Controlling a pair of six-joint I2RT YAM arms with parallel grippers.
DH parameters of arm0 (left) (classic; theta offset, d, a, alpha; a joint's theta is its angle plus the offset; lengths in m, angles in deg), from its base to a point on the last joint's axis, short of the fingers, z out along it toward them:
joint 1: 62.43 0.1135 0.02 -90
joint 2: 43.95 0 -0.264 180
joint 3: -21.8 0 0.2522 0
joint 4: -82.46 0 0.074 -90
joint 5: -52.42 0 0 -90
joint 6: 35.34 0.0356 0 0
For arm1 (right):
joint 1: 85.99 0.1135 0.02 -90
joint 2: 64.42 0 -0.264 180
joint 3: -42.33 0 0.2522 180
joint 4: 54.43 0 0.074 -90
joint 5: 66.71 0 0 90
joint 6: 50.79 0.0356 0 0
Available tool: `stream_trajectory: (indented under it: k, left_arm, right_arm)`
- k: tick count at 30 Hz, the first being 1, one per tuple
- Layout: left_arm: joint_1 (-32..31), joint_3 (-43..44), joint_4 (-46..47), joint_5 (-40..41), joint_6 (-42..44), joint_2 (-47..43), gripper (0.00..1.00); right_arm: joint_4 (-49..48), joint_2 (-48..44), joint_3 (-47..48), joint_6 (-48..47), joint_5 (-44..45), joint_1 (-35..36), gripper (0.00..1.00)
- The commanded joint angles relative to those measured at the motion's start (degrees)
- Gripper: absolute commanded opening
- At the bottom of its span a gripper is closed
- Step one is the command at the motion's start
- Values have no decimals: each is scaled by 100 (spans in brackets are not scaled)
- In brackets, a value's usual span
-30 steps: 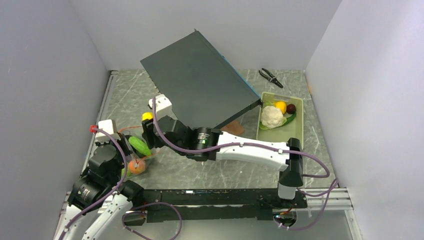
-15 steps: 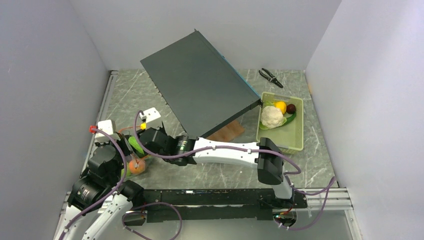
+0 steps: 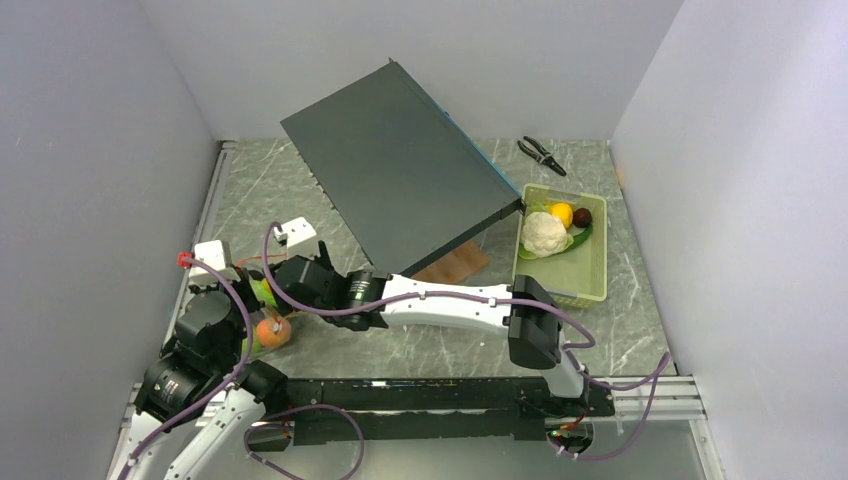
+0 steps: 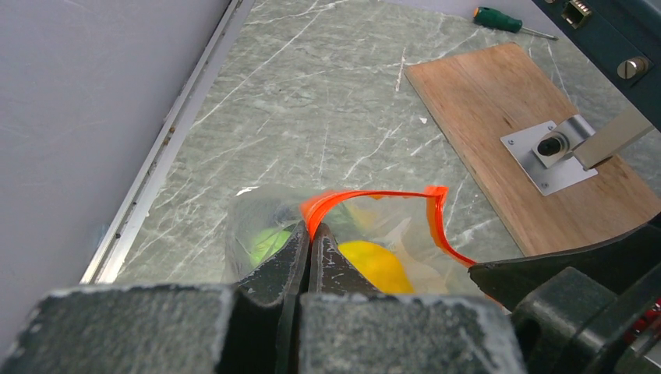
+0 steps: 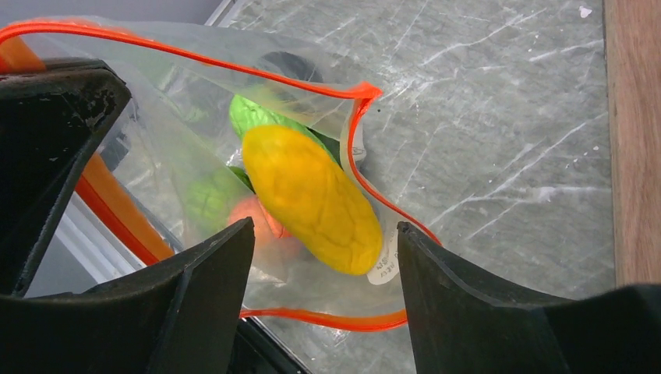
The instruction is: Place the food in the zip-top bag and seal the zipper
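Note:
The zip-top bag (image 5: 312,312) lies at the table's left, also seen in the top view (image 3: 262,318). Its mouth is held open. My left gripper (image 4: 310,227) is shut on the orange-red zipper (image 4: 366,195) at the mouth's edge. My right gripper (image 5: 325,226) is open right over the mouth, its fingers (image 5: 203,296) on either side of a yellow piece (image 5: 312,195) that lies in the bag. Green pieces (image 5: 257,117) and an orange one (image 5: 261,222) lie under it. A cauliflower (image 3: 543,232), a yellow piece (image 3: 561,213) and an eggplant (image 3: 582,216) sit in the pale green tray (image 3: 590,275).
A large dark panel (image 3: 400,170) stands tilted over the table's middle, on a wooden board (image 3: 455,262). Pliers (image 3: 541,153) lie at the back right. A green-handled screwdriver (image 4: 499,19) lies beyond the board. The left wall is close to the bag.
My right gripper came down and left with the yellow piece to the bag's mouth and opened. The yellow piece now lies in the bag. The left gripper has kept its hold.

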Motion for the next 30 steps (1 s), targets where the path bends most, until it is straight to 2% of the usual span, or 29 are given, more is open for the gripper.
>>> stream_trajectory:
  k: [1, 9, 14, 18, 22, 26, 30]
  left_arm:
    - [23, -7, 256, 114, -62, -65, 0]
    - [24, -3, 251, 100, -67, -29, 0]
    - [23, -6, 268, 81, -49, 33, 0]
    - [25, -18, 277, 64, -49, 127, 0]
    - [21, -7, 230, 60, -93, 288, 0]
    - [24, -48, 259, -36, -220, 379, 0]
    - [19, 304, -256, -62, -1076, 512, 0]
  right_arm:
    - [157, -85, 336, -17, -23, 6, 70]
    - [871, -696, 419, -42, -194, 12, 70]
    - [1190, -1508, -23, -154, -328, 7, 70]
    - [1341, -2303, -613, -350, -746, 9, 70]
    - [1232, -3300, -1583, -467, -1397, 21, 70]
    - [919, -4346, -2681, -478, -1567, 25, 72]
    - [662, -5140, -3610, -580, -1834, 25, 73]
